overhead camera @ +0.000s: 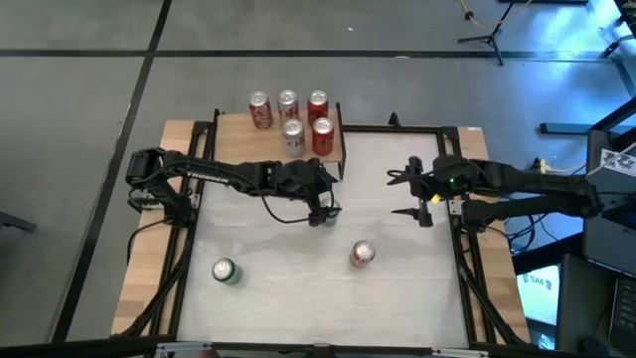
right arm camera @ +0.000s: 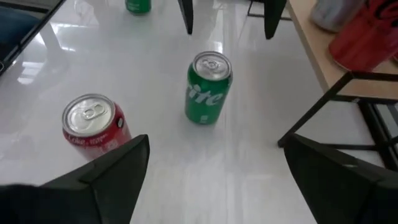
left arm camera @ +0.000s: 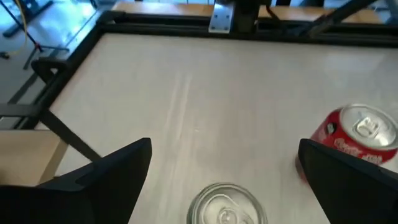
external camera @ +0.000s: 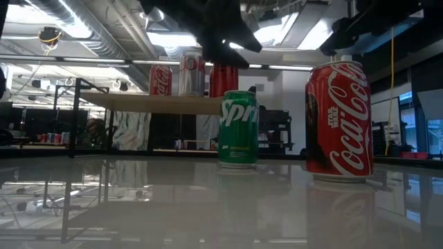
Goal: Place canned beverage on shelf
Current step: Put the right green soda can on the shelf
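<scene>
So here's what we're seeing. The left pincer [overhead camera: 323, 207] is out over the middle of the desk [overhead camera: 298, 288], with its fingers spread wide and nothing in them. A green Sprite can [right arm camera: 208, 87] stands upright right underneath it. In the left wrist view the can's silver top sits in the gap between the two dark fingers, and neither finger touches it. From the right wrist view the finger tips look like they hang a bit above the can's rim rather than down around its body.

Off to one side of that pincer, nearer the front edge of the desk, there's a red Coca-Cola can [external camera: 339, 121], also upright and apart from the Sprite one. A second green can [overhead camera: 225, 270] stands well apart on the pincer's other side, towards the front left corner. We can't read its label.

The shelf [overhead camera: 238, 144] is just beyond the left pincer, at the back edge of the desk. It's a light-wood board on thin black legs, and it carries five cans [overhead camera: 292, 132], three in the back row and two in front. All of them are upright and bunched at the end nearest the pincer.

The right pincer [overhead camera: 422, 199] waits over the right side of the desk, level with the left one and well apart from it. It's also wide open and empty, pointing across at the Sprite can.
</scene>
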Action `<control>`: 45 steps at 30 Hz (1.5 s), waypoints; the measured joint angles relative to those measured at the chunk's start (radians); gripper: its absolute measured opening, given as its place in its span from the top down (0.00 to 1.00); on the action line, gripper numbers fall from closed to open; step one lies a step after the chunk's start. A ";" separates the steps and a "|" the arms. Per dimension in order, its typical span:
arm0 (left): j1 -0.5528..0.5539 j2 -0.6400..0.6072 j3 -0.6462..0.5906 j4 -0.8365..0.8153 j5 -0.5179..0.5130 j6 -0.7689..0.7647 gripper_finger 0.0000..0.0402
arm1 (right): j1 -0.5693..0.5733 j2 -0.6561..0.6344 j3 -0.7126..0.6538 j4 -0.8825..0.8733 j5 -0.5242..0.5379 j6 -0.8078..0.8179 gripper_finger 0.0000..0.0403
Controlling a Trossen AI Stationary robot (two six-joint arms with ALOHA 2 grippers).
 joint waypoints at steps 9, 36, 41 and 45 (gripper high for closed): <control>-0.002 0.000 0.000 -0.102 0.000 0.000 0.01 | 0.000 0.001 -0.087 0.098 0.000 0.002 0.09; -0.003 0.019 -0.104 -0.093 0.021 -0.027 0.01 | 0.000 0.002 -0.110 0.126 -0.001 0.001 0.09; -0.003 0.089 -0.105 -0.028 0.023 -0.027 0.01 | 0.000 0.002 -0.111 0.124 -0.001 0.001 0.09; -0.003 0.148 -0.106 0.052 0.023 -0.027 0.01 | 0.000 0.002 -0.111 0.125 -0.002 0.001 0.09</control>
